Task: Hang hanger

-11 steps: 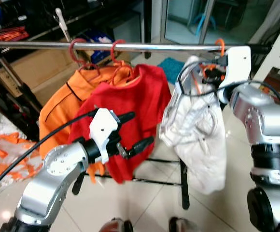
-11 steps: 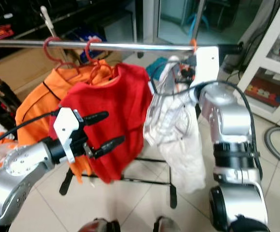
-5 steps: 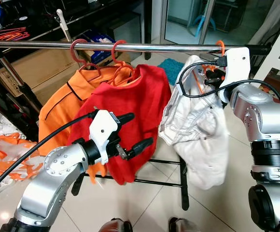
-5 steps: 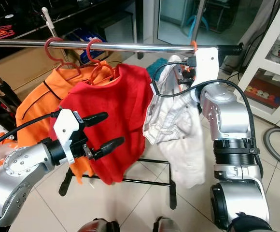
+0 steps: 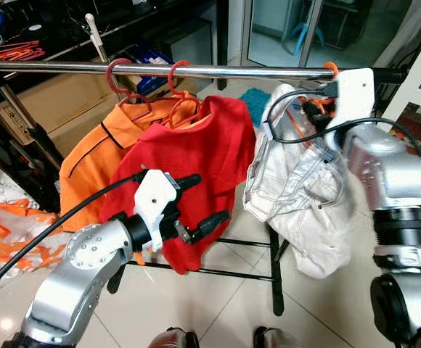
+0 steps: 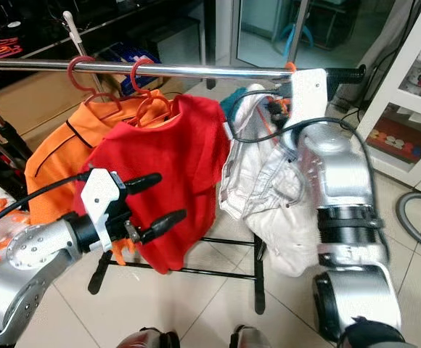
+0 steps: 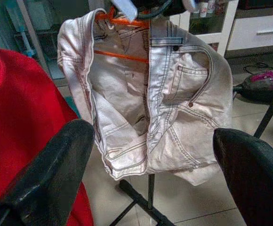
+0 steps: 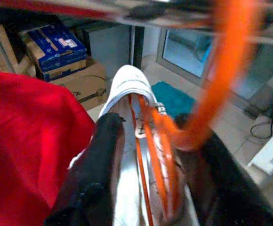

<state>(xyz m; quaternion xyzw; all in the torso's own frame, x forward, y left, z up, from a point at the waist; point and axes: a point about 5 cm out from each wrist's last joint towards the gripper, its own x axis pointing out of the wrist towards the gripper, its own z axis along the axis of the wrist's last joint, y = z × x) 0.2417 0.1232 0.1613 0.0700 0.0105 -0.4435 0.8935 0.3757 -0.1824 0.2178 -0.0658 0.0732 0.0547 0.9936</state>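
An orange hanger [image 8: 174, 136] carries a white denim garment [image 5: 297, 196], and its hook [image 5: 331, 67] sits over the right end of the metal rail [image 5: 225, 70]. My right gripper [image 5: 313, 109] is just under the rail, shut on the hanger's neck, with one black finger [image 8: 94, 174] on each side of it. A red shirt [image 5: 189, 159] and an orange shirt [image 5: 98, 152] hang further left on red hangers [image 5: 116, 72]. In front of the red shirt my left gripper [image 5: 199, 199] is open and holds nothing, facing the white garment [image 7: 150, 84].
The rack's black base bars [image 5: 225, 272] lie on the tiled floor. Cardboard boxes [image 5: 43, 101] and dark shelves stand behind the rail. Orange and white cloth [image 5: 7, 232] lies on the floor at left. A white cabinet [image 6: 406, 109] and a grey hose [image 6: 414, 217] are at right.
My right arm has shifted slightly left under the rail, and the white garment has swung, its lower end rising a little. The left arm has dropped a little, still open.
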